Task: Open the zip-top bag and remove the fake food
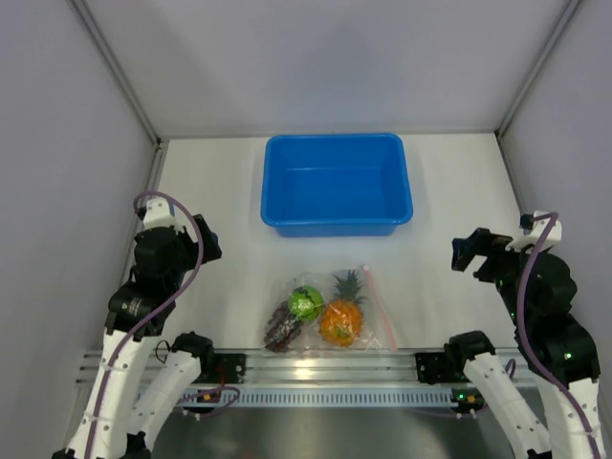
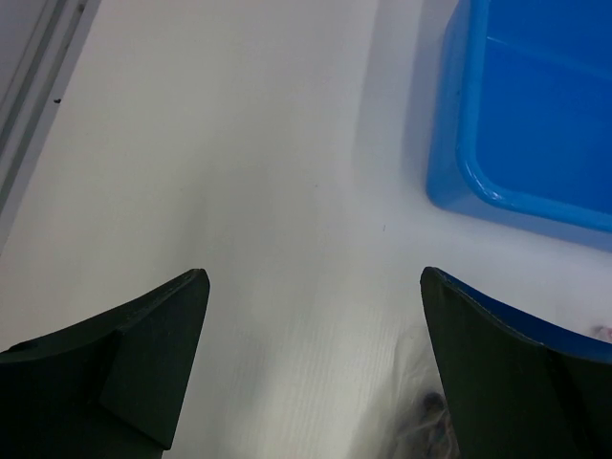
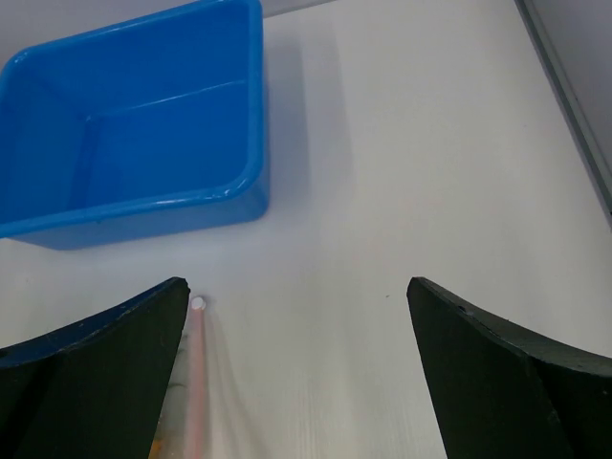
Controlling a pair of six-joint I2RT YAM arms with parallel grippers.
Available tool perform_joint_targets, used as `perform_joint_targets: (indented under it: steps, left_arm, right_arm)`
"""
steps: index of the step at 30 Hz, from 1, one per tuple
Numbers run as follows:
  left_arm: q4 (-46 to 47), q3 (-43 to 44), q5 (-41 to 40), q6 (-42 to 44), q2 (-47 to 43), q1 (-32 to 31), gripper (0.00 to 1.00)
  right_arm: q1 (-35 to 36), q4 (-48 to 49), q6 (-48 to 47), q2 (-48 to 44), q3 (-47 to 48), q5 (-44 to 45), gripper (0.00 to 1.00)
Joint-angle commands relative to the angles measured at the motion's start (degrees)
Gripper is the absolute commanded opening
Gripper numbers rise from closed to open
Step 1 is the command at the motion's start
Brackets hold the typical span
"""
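Note:
The zip-top bag (image 1: 330, 314) lies flat near the table's front edge, its pink-red zip strip (image 1: 379, 306) along its right side. Inside it are the orange pineapple (image 1: 341, 322), the green round fruit (image 1: 306, 302) and the dark purple grape bunch (image 1: 282, 331). My left gripper (image 1: 207, 239) hangs open and empty to the bag's left; its wrist view (image 2: 314, 279) shows only a corner of the bag (image 2: 421, 421). My right gripper (image 1: 465, 251) is open and empty to the bag's right; its wrist view (image 3: 297, 285) shows the zip strip (image 3: 196, 382) by the left finger.
A blue tub (image 1: 335, 182) stands empty behind the bag; it also shows in the left wrist view (image 2: 535, 124) and the right wrist view (image 3: 124, 124). Grey walls enclose the table on three sides. A metal rail (image 1: 316, 363) runs along the front edge.

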Motion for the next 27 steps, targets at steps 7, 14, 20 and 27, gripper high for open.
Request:
perform_joint_targets:
  steps: [7, 14, 20, 27]
  left_arm:
    - [2.79, -1.1, -0.18, -3.71, 0.74, 0.07, 0.98]
    - [2.62, 3.11, 8.32, -3.62, 7.32, 0.07, 0.98]
    - [2.79, 5.93, 11.77, -3.98, 13.92, 0.07, 0.98]
    - [2.7, 3.3, 9.31, -1.6, 13.58, 0.16, 0.98]
  right_arm:
    - [-0.29, 0.19, 1.68, 1.14, 1.1, -1.22, 0.99]
    - [-0.29, 0.54, 4.05, 2.11, -0.13, -5.52, 0.99]
    - [-0.29, 3.08, 13.95, 3.86, -8.45, -24.48, 0.99]
    - [-0.12, 25.12, 29.61, 2.2, -31.84, -47.09, 0.85]
